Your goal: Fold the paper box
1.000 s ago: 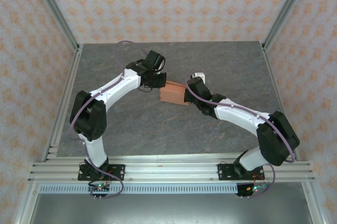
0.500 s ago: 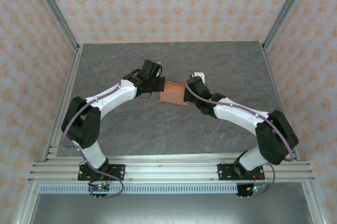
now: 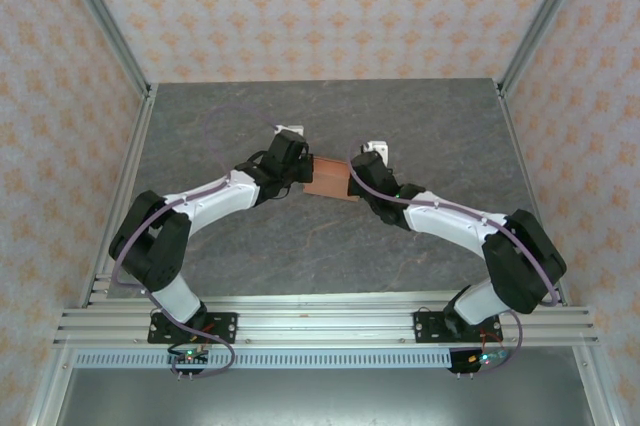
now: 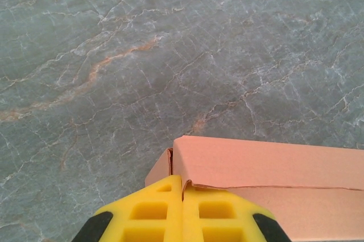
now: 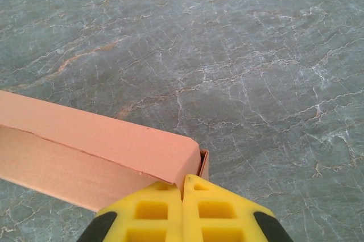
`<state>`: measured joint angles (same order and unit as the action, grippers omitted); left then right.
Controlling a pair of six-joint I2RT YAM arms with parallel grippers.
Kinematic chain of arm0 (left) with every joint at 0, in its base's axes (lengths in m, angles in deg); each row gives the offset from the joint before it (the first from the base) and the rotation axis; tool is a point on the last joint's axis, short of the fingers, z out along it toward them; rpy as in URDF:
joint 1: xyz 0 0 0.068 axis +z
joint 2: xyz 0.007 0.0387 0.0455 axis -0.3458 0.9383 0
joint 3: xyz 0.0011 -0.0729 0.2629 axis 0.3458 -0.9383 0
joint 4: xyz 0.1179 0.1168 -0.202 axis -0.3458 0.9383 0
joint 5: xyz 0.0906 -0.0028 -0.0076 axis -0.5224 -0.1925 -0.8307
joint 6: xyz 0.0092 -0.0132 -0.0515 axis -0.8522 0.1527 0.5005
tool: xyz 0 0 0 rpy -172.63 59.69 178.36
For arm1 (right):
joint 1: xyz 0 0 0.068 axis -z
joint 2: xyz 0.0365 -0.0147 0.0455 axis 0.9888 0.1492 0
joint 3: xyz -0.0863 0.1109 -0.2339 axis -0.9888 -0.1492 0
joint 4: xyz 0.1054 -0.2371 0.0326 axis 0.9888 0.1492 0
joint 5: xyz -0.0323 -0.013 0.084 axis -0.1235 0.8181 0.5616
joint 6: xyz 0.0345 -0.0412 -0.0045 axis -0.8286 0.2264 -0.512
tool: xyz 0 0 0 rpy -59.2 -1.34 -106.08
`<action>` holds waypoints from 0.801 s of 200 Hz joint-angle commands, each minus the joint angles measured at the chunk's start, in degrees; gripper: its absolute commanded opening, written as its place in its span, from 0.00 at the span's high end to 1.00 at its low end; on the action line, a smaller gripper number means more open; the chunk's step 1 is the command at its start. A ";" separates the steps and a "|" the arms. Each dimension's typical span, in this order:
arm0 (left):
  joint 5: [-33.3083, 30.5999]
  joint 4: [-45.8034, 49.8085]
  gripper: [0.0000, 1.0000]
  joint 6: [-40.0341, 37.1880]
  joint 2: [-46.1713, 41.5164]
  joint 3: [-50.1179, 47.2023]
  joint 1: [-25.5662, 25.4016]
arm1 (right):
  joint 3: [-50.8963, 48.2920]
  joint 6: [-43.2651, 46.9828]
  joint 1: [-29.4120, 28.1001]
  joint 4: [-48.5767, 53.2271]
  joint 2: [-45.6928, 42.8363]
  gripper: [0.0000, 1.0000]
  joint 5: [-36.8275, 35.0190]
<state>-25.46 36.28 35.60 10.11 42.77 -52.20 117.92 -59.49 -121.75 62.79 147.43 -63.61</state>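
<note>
Yellow-padded left gripper [image 4: 182, 188] is clenched tight at one end of the salmon-orange rectangular card paper box [image 3: 327, 176]; the right gripper [image 5: 183, 188] is likewise clenched at its other end, mid-way across the grey marbled table [image 3: 440, 126]

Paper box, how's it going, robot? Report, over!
Left gripper shut at one end of the paper box. Right gripper shut at the other end. Box partly folded, held between the grippers. Nothing in the way.
</note>
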 commanded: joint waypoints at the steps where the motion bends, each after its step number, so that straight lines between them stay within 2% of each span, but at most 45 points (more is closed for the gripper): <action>1: -2.89 2.28 1.00 -0.17 0.39 -4.54 -1.07 | -2.71 -1.34 -0.88 2.59 0.98 1.00 0.76; 39: -4.57 -2.39 1.00 -0.94 0.28 -9.14 -2.07 | -2.73 -1.50 -0.89 2.41 1.18 1.00 1.61; 85: -7.46 -2.32 1.00 -3.03 -0.46 -9.99 -2.36 | -1.27 -0.73 -0.88 4.42 0.44 0.96 2.16; 119: -8.09 -2.39 1.00 -3.65 -0.60 -10.04 -2.47 | 0.11 -0.19 -0.91 5.79 -0.08 0.89 2.43; 160: -8.88 -1.85 1.00 -4.50 -0.79 -10.06 -2.58 | 1.48 0.42 -0.88 7.37 -0.32 0.74 3.44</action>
<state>-32.52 26.12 32.30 8.38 35.36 -54.75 118.16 -59.56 -122.04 65.26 147.39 -62.17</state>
